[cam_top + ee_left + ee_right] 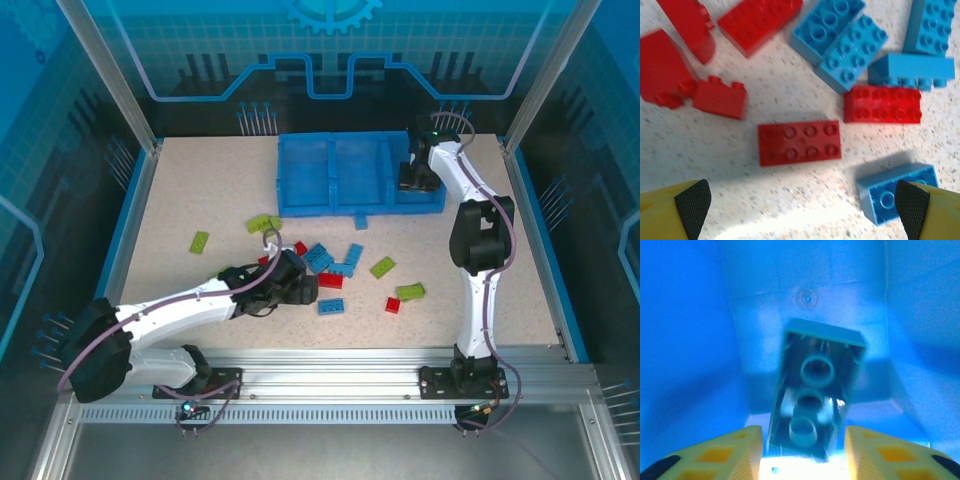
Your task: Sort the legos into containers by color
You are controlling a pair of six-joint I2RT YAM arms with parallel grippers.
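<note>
1. Top: right gripper (418, 180) over right compartment (396, 160) of blue tray (330, 205); left gripper (308, 283) low among loose legos (320, 258) on table (180, 200).
2. Left wrist: jaws wide apart, nothing held; red brick (799, 143) flat ahead.
3. Right wrist: blue brick (815, 395) underside-up inside compartment; gripped or free, cannot tell.

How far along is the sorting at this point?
Early. In the tray, the left and middle compartments look bare. In hand: the right gripper has a blue brick between its fingers inside the right compartment; gripped or released, I cannot tell. The left gripper hangs open over a red brick. Left: red, blue and yellow-green bricks scattered on the table.
</note>
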